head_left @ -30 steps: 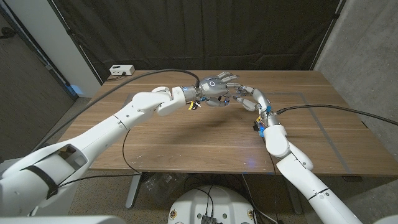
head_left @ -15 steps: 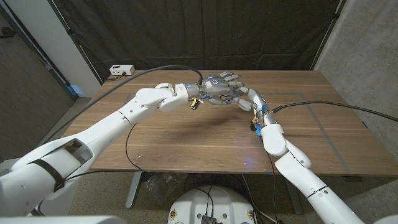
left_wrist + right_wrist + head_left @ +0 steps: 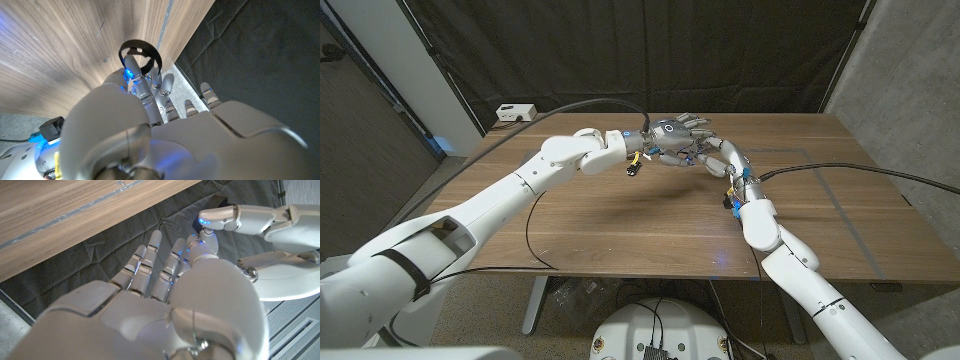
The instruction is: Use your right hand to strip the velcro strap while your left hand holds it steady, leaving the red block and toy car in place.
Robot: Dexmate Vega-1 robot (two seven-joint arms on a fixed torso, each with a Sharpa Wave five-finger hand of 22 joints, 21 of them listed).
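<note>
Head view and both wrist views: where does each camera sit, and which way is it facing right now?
Head view: on the robot's head, looking down over the table; both arms come in, left hand and right hand meeting at the far side.
Left wrist view: behind the left hand, looking along its thumb side at the strap at its fingertips, with the table beyond.
Right wrist view: behind the right hand, facing the curtain and the table's edge.
Shared: all three views show the left hand and the table.

- I'm working over a brown wooden table [image 3: 620, 225] with grey tape lines.
- Black wrinkled curtains [image 3: 620, 50] are hanging behind it.
- A small white box [image 3: 516, 113] is sitting by the far corner.
- Grey concrete wall [image 3: 910, 90] is standing alongside.
</note>
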